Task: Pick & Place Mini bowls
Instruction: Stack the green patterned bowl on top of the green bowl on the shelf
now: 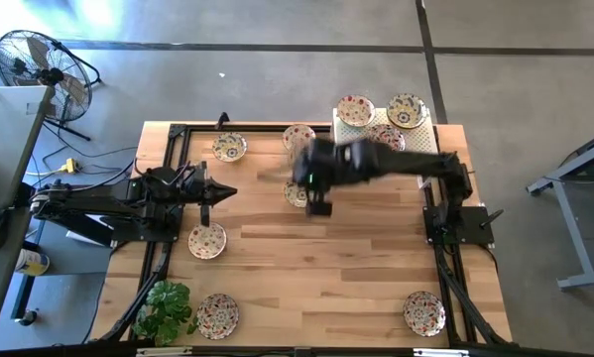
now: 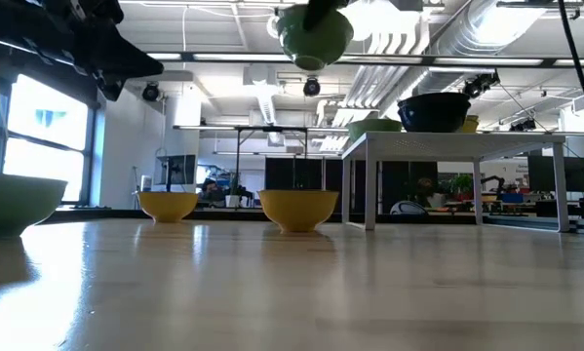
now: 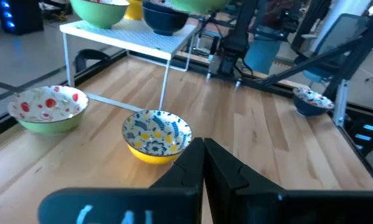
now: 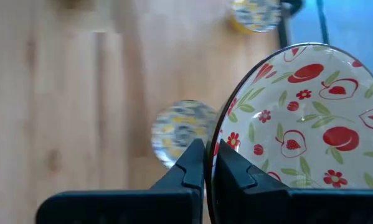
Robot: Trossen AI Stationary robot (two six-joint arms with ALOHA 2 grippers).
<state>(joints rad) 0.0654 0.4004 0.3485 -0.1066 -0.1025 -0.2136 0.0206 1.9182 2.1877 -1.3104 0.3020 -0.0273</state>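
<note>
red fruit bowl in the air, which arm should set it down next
Right. The right gripper is already shut on the rim of the red fruit bowl and holds it above the table. The left gripper sits shut and empty at the left side, near other bowls.

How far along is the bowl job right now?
Not done yet: three mini bowls sit on the white stand. In hand: the right gripper is shut on the rim of a red-fruit bowl, lifted above the table. Left: bowls scattered on the table; the left gripper waits shut.
</note>
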